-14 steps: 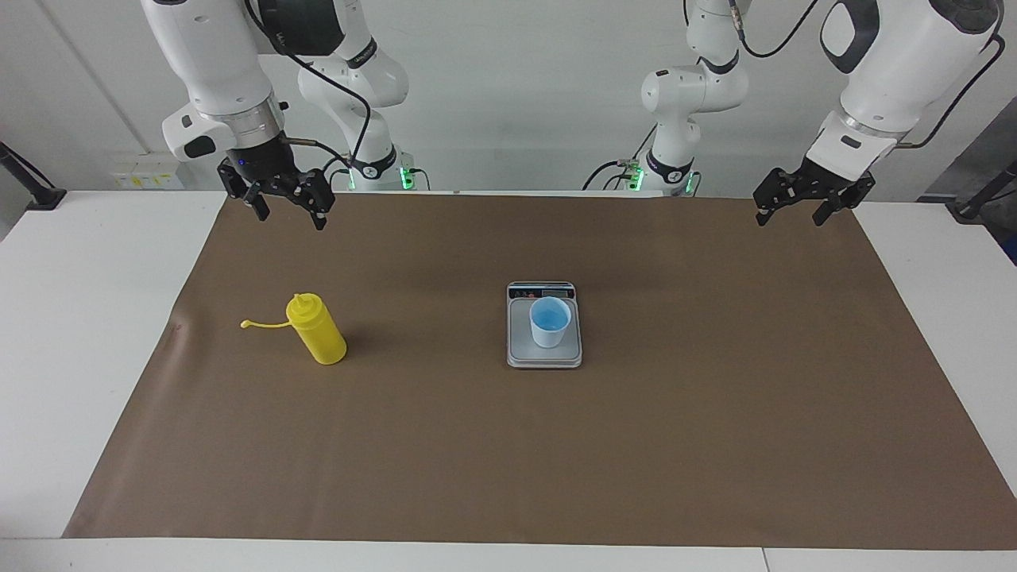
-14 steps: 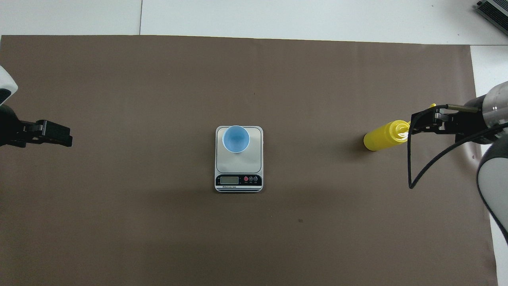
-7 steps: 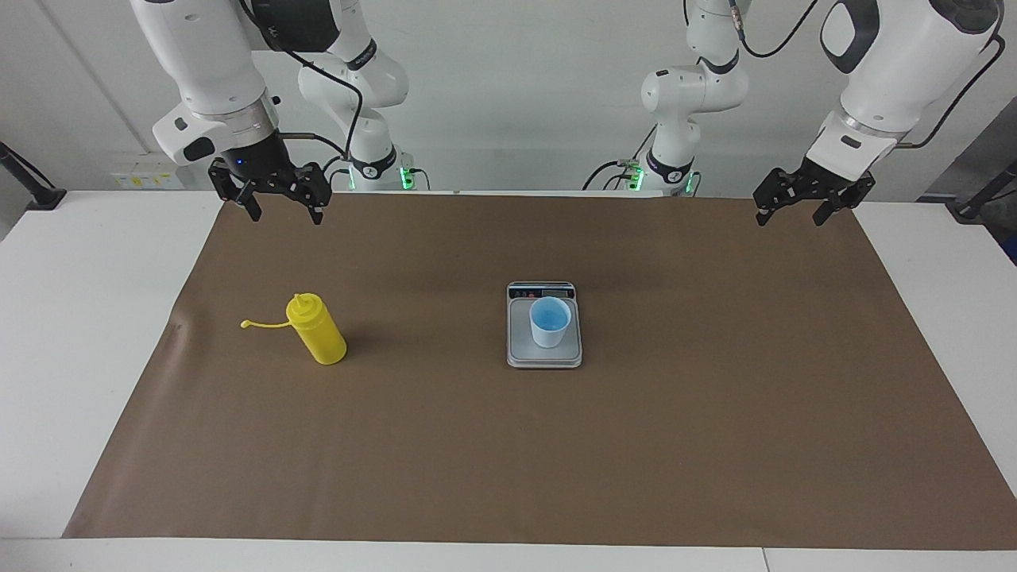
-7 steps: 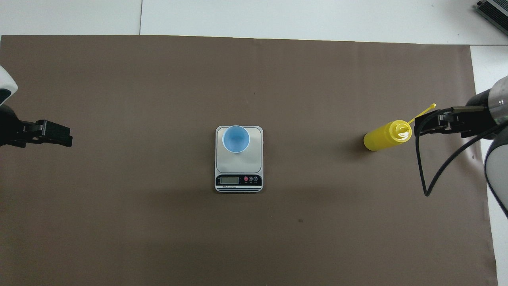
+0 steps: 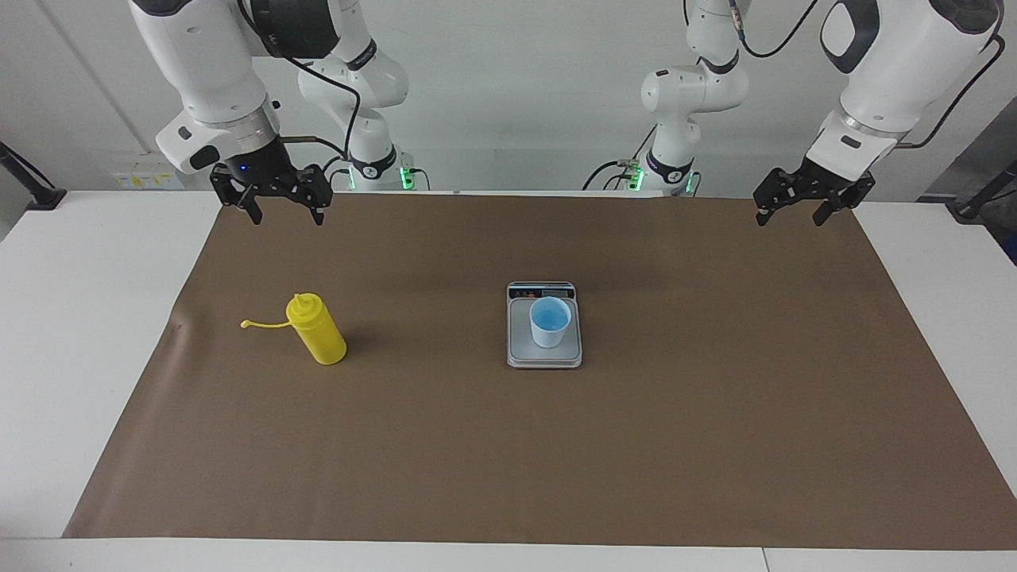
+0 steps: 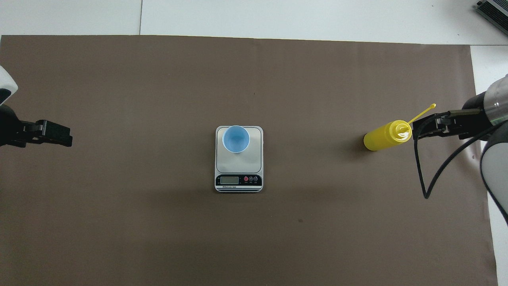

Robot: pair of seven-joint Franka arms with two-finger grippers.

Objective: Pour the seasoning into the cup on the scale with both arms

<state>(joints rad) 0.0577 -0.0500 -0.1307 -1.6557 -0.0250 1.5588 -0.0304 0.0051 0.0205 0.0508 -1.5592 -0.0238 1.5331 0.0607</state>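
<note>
The seasoning, a yellow squeeze bottle point(image 5: 317, 339) point(image 6: 383, 136), stands on the brown mat toward the right arm's end, and its capped tether point(image 5: 258, 324) sticks out sideways. The light blue cup point(image 5: 550, 322) point(image 6: 235, 138) stands on the silver scale point(image 5: 544, 355) point(image 6: 239, 169), on the part of the plate away from the dark display. My right gripper point(image 5: 287, 217) point(image 6: 416, 129) hangs open high above the mat, apart from the bottle and holding nothing. My left gripper point(image 5: 789, 219) point(image 6: 67, 137) waits open in the air at the left arm's end.
The brown mat point(image 5: 715, 445) covers most of the white table point(image 5: 79, 318). A black cable point(image 6: 426, 174) loops down from the right arm's wrist. Both arm bases point(image 5: 373, 171) stand at the robots' edge.
The right gripper has only turned a little in place. The left arm, bottle, cup and scale have not moved.
</note>
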